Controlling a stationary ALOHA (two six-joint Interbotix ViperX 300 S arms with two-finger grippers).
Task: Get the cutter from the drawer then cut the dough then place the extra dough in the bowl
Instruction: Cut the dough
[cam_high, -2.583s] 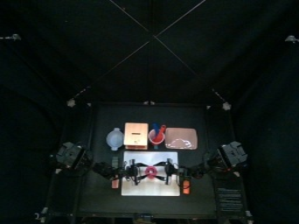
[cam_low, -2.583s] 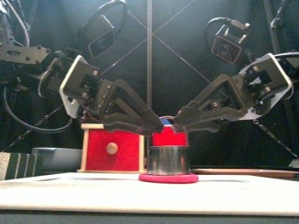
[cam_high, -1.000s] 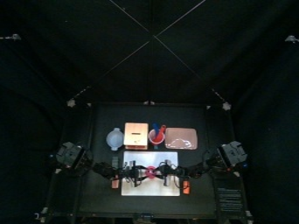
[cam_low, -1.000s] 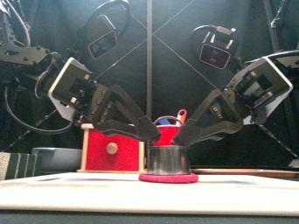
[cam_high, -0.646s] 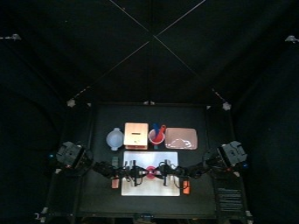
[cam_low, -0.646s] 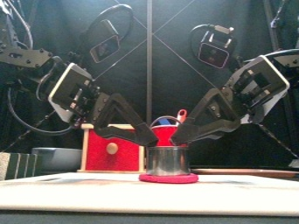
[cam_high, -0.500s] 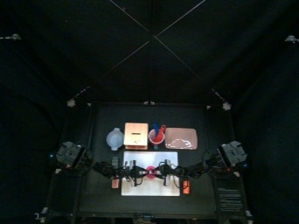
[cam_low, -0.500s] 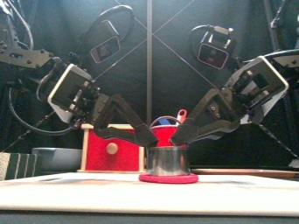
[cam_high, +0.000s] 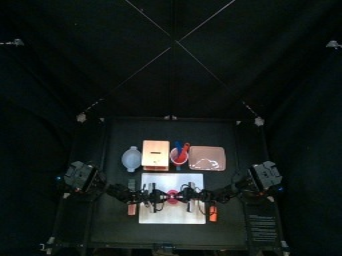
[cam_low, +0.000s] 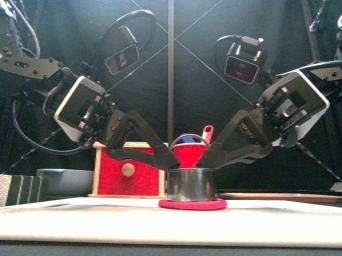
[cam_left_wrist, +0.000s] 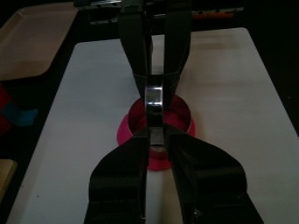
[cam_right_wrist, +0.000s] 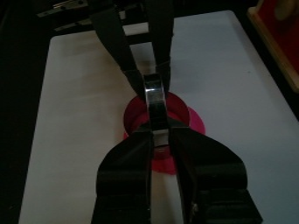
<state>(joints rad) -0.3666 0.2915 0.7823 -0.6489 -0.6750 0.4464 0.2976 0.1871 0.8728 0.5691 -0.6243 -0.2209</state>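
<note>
the cutter is already out of the wooden box (cam_high: 155, 150), so the step in hand is the cut itself. the round metal cutter (cam_low: 193, 185) stands upright on the flat pink dough (cam_low: 194, 204), a rim of dough showing all round its foot. both sit mid-way along the white cutting board (cam_high: 150, 215) at the front of the table (cam_high: 114, 228). the left hand (cam_left_wrist: 156, 129) comes in from the left and the right hand (cam_right_wrist: 153, 127) from the right, and they meet tip to tip at the cutter's top. each is partly closed, its jaws pinching the cutter's metal handle between them. from the front their tips seem to sit right at the metal handle. whether the cutter has gone clean through the dough cannot be seen. the next move likely calls for one hand to lift the cutter straight up and set it aside. the other would then peel away the outer ring without dragging the middle piece. the ring has to go to the blue-grey bowl (cam_high: 130, 158), which stands behind the board's left end, beside the box, well apart from the dough.
</note>
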